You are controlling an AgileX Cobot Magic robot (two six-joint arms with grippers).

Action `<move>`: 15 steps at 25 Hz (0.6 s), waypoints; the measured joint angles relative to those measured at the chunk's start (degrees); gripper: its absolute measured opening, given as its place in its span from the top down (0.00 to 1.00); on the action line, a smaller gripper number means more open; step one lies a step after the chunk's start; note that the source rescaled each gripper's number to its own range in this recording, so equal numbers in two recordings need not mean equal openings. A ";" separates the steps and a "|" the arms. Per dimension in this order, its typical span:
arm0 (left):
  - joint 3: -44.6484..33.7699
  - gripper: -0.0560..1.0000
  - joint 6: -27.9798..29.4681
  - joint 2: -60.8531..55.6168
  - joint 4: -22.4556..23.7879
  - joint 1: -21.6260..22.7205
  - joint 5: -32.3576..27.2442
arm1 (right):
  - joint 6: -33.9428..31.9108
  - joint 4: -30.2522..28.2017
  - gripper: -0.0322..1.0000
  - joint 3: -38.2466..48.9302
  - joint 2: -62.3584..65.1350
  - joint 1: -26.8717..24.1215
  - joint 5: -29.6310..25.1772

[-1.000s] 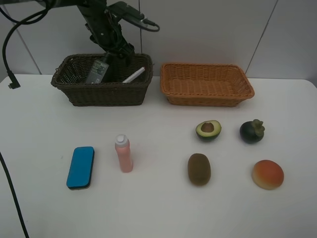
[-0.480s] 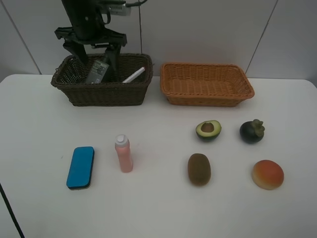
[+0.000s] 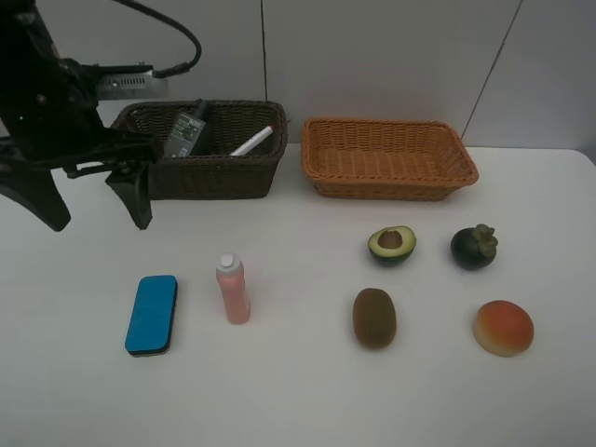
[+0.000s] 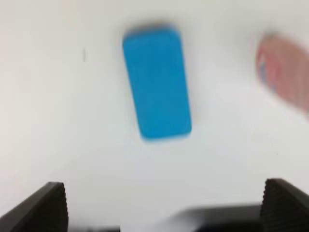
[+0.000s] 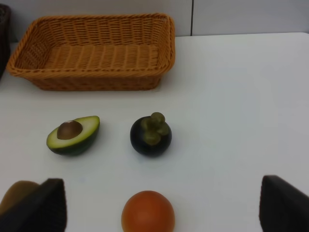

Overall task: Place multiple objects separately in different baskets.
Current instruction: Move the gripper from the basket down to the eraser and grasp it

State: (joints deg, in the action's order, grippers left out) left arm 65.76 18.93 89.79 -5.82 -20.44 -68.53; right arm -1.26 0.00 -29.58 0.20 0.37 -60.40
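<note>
Left gripper (image 3: 100,220) hangs wide open with nothing in it, out front of the dark brown basket (image 3: 219,179), by its left end. The blue eraser (image 3: 151,314) lies flat on the table further out front of that basket, with the pink bottle (image 3: 233,291) near it. My worry is that the eraser is low and broad, so the fingers could skid off it or clip the bottle and knock it away. Right gripper (image 5: 164,205) is gaping and empty too.

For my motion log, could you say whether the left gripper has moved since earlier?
Yes: the left gripper went from over the dark brown basket to its front-left, nearer the blue eraser.
</note>
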 joint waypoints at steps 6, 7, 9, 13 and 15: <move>-15.90 0.00 5.41 -5.23 -2.57 0.00 8.80 | 0.00 0.00 0.00 0.00 0.00 0.00 0.00; -17.63 0.00 6.12 -5.23 -2.74 0.00 10.97 | 0.00 0.00 0.00 0.00 0.00 0.00 0.00; -21.36 0.00 7.01 -5.23 -2.96 0.00 15.33 | 0.00 0.00 0.00 0.00 0.00 0.00 0.00; -25.20 0.00 7.53 -5.02 -3.07 0.00 24.31 | 0.00 0.00 0.00 0.00 0.00 0.00 0.00; -25.45 0.00 7.03 -4.17 -3.13 0.00 27.38 | 0.00 0.00 0.00 0.00 0.00 0.00 0.00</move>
State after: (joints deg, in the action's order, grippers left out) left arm 40.30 25.96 85.62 -8.95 -20.44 -41.15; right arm -1.26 0.00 -29.58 0.20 0.37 -60.40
